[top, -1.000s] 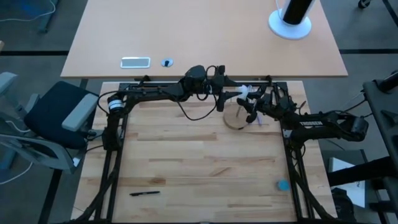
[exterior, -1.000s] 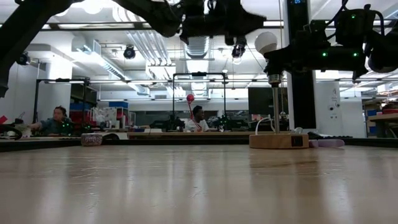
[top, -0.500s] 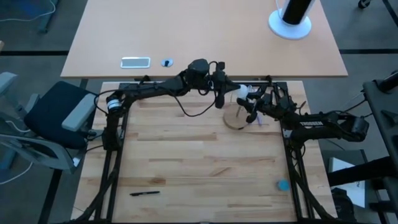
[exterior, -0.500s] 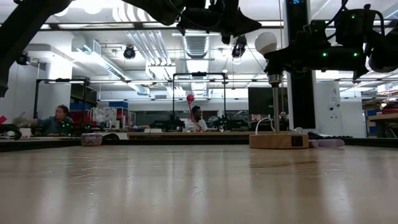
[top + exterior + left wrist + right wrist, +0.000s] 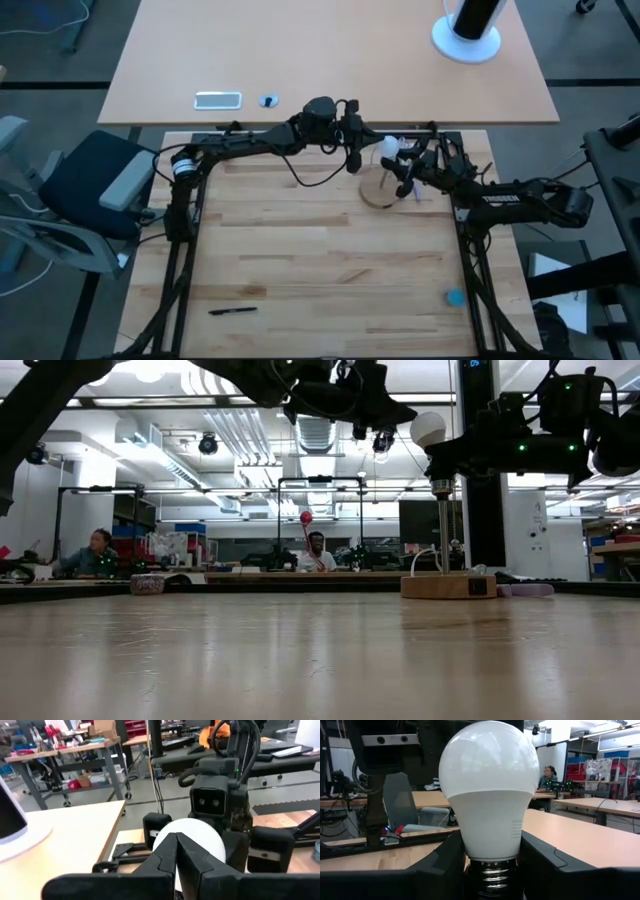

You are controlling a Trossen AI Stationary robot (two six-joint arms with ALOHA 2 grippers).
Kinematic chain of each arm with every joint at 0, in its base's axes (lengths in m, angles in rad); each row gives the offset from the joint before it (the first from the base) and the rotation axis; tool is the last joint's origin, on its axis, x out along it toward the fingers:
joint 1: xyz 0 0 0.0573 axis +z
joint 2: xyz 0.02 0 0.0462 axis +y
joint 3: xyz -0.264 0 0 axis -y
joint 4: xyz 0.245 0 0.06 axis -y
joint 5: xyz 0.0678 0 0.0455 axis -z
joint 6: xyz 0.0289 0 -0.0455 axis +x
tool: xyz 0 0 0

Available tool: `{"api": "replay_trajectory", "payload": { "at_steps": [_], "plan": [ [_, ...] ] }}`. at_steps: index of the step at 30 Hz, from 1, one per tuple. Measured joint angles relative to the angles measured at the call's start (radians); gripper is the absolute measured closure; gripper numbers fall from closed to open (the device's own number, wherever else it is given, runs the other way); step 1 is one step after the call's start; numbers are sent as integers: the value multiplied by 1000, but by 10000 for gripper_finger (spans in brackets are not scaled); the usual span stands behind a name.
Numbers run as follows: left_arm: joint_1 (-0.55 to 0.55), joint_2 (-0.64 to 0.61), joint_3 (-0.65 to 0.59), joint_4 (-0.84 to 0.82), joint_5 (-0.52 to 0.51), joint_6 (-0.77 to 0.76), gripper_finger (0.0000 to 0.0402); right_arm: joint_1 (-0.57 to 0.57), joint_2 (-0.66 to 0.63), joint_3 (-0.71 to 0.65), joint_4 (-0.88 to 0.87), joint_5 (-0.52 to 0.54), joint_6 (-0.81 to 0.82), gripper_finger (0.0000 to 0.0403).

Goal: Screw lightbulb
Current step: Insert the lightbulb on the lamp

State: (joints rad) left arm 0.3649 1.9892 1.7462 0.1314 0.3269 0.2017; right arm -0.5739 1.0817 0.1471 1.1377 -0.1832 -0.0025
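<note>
High view takes in my whole desk of pale wood planks, with a second, larger tan table beyond its far edge. On that table stands a black cylinder on a round white base; a flat phone lies well apart from it. My two dark arms meet near the far edge of my desk — the left one reaches across from the left, the right one from the right. Between them sits a round wooden disc with a thin upright post.

My right gripper is pinching the lightbulb low on its white body, one finger on each side, the bulb upright with its grey threaded end pointing down. In the low view the lightbulb sits at the top of the post, high above the disc. My left gripper has its fingers pressed together with nothing between them, hovering just beside the lightbulb, which shows white right behind the tips.

Near the front of my desk lie a black pen and, well apart from it, a small blue object.
</note>
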Motion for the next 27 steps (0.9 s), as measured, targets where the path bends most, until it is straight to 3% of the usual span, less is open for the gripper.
{"api": "replay_trajectory", "payload": {
  "at_steps": [7, 27],
  "plan": [
    [-2, 4, 0, -7, -40, -3, 401, 0, -2, 0, 0, 1, -10, 239],
    [-9, 18, 0, 3, -25, -12, 401, 0, -8, 0, -4, 9, -23, 232]
  ]
}}
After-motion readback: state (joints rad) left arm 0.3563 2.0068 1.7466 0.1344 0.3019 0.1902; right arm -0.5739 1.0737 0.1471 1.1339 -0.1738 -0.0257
